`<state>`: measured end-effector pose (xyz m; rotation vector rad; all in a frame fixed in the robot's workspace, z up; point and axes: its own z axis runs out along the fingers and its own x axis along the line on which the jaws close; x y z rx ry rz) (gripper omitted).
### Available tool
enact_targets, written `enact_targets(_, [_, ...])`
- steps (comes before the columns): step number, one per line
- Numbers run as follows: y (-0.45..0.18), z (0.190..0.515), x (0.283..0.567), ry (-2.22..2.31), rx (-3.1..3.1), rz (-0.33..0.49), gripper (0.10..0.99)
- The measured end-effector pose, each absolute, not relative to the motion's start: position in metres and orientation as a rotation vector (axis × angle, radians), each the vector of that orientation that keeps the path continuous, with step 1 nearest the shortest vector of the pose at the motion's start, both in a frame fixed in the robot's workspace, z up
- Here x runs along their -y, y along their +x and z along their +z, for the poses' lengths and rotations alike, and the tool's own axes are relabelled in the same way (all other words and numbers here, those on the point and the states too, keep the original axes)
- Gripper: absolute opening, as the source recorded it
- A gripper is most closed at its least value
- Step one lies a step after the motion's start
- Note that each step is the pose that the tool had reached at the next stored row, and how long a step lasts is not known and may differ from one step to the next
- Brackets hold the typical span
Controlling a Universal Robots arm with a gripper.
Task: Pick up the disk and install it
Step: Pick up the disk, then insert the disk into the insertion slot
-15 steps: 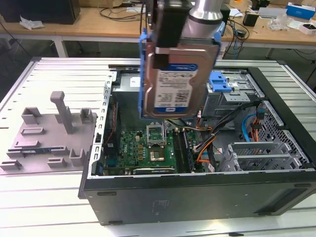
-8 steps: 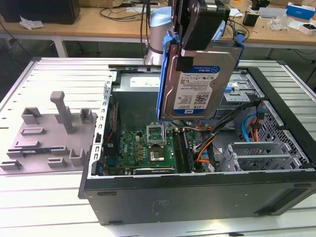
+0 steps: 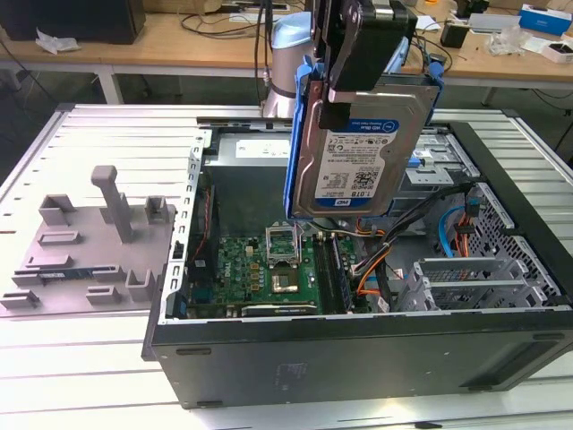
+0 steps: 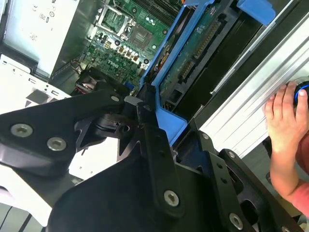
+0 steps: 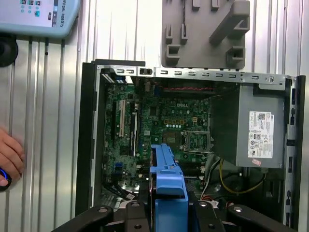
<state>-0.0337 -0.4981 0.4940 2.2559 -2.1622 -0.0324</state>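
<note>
Holding the disk (image 3: 354, 152) upright in the clenched tool (image 3: 358, 67), open computer case (image 3: 358, 349) below it; past pickup, probably needing careful alignment for installing.

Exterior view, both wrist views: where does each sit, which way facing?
Exterior view: off the arm, raised, looking down slantwise into the open computer case; shows the arm and pincer shut on the upright disk.
First wrist view: on the wrist, looking straight down at the motherboard; pincer parts show.
Second wrist view: on the wrist, looking slantwise along the pincer at the disk's underside; a hand on the table.
Shared: both wrist views show disk, motherboard, hand.
</note>
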Motion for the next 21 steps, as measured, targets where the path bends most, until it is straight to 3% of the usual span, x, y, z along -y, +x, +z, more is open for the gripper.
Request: enact_targets(21, [-0.0338,0.4904,0.5005,2.214,2.239,-0.035,0.369])
